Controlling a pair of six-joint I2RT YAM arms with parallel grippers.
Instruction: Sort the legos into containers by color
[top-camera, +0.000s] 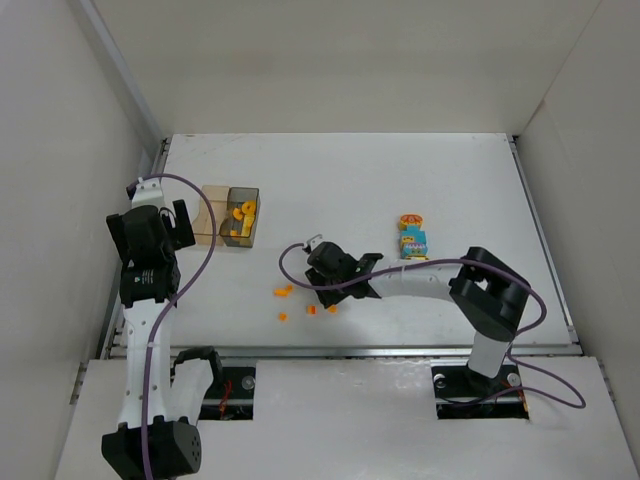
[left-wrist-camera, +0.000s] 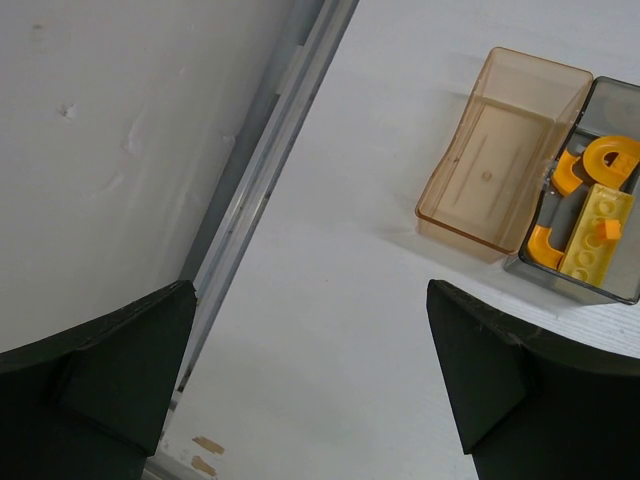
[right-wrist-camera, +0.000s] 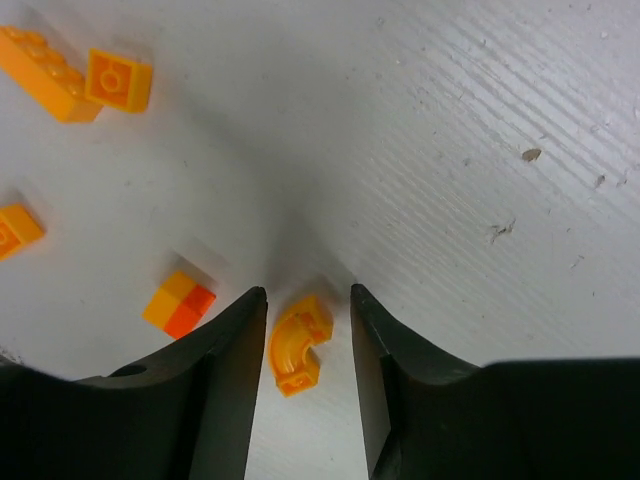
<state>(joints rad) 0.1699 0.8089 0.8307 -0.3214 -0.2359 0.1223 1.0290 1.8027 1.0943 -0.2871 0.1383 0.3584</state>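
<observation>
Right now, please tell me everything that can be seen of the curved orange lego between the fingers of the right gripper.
The curved orange lego is a small quarter-arch of glossy plastic, both ends blocky, the bend between them rounded. It lies flat on the white table between the black fingers of the right gripper, whose jaws stand open around it. A narrow gap shows at one finger; whether the other touches it, I cannot tell. No other lego touches it.

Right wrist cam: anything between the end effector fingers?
Yes: one orange curved lego lies on the table between the fingers of the right end effector, with a small gap on each side. It shows in the right wrist view.
</observation>
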